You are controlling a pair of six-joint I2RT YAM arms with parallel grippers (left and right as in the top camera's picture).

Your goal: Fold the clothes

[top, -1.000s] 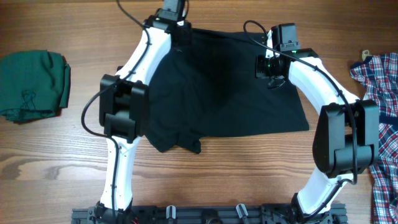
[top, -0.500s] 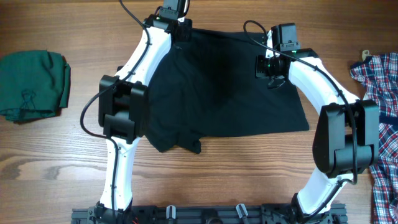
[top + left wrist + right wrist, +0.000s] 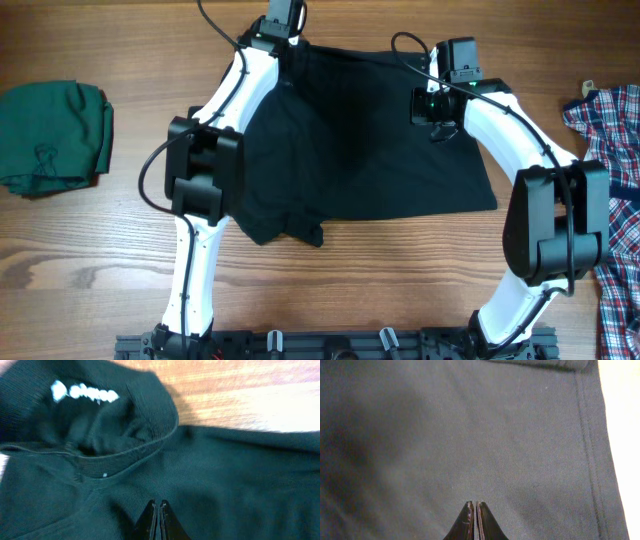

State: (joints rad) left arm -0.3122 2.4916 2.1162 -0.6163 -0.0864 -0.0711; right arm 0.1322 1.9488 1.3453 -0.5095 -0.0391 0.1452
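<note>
Over the tabletop [image 3: 120, 260], overhead: black shirt [image 3: 380, 150] spread flat, lower-left sleeve rumpled. Left wrist: left hand [image 3: 160, 512] clenched, nothing visibly held, beside collar [image 3: 125, 452] and white label [image 3: 85, 394], both hidden from above. Right wrist: right hand [image 3: 473, 517] clenched near the bottom hem. Closed fingers could skid and drag wrinkles.

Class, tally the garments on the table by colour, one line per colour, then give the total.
Black shirt: 1
Green garment: 1
Red-white-blue plaid shirt: 1
Total: 3
</note>
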